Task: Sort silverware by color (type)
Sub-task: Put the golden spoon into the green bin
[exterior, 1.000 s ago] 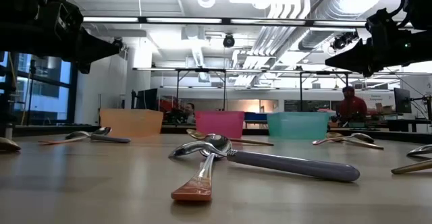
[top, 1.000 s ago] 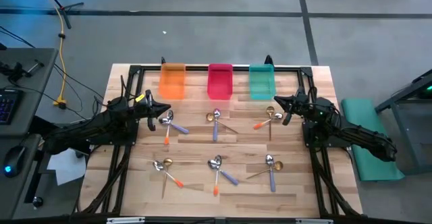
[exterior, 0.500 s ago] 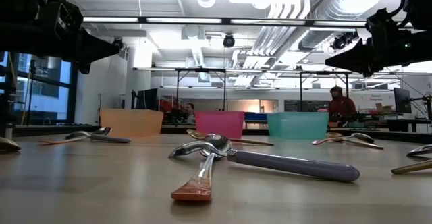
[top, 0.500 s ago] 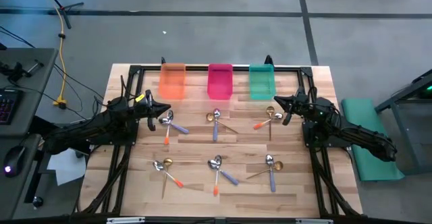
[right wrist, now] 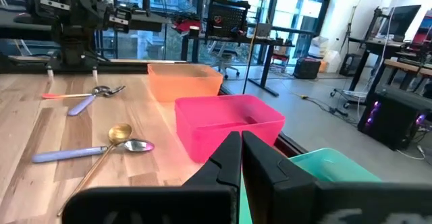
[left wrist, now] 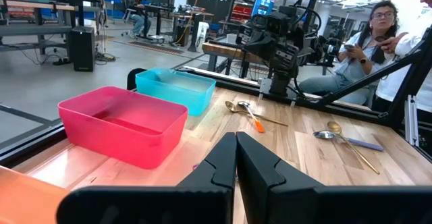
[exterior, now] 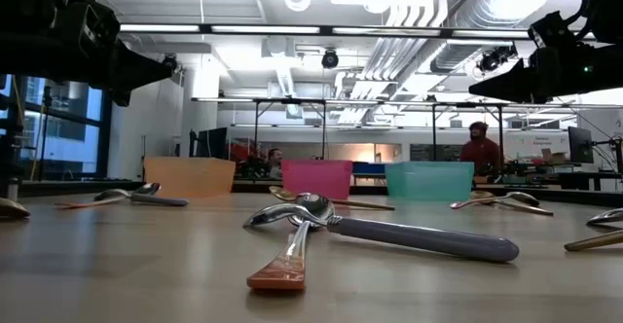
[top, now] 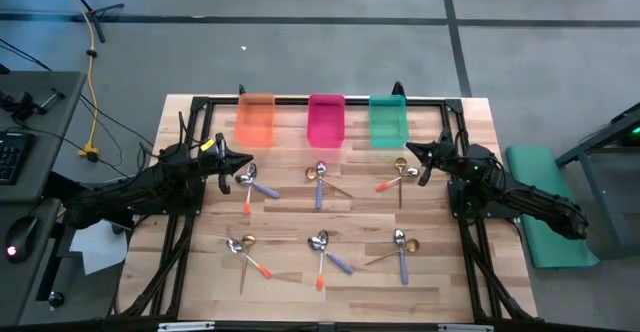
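Glossy metal spoons, translucent plastic bins, pale matt wooden table.

Small spoons lying flat in six loose clusters in two rows of three, some crossing each other, with silver bowls on purple or orange-red handles and a few all gold.
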### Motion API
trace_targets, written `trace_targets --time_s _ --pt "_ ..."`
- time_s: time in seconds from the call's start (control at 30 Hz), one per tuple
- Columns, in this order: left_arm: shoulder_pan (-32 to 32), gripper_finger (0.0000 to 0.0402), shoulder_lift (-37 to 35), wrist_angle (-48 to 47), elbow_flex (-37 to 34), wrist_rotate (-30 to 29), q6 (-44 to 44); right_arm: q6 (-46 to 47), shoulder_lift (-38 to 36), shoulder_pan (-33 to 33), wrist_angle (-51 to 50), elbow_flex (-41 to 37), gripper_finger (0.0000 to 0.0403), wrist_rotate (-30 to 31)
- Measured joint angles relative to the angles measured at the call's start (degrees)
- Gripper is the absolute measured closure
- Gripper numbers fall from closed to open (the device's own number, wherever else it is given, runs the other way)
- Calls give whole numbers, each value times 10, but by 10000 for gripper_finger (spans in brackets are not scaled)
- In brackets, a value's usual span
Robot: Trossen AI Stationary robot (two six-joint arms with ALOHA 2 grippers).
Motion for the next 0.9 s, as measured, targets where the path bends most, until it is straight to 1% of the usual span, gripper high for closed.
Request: trace_targets --time_s 0.1,0.17,0.33,0.47,0.57,0.67,0.9 --pt "0 398 0 0 0 0 0 26 1 0 9 0 403 11" --pt "0 398 0 0 0 0 0 40 0 0 36 0 403 23" --pt "0 398 0 0 0 0 0 91 0 0 117 0 403 22" --pt "0 398 0 0 0 0 0 100 0 0 166 0 403 -6" --pt "0 398 0 0 0 0 0 107 6 0 170 0 403 -38" --pt "0 398 0 0 0 0 0 116 29 5 165 0 403 -35" --pt "0 398 0 0 0 0 0 118 130 48 170 0 403 29"
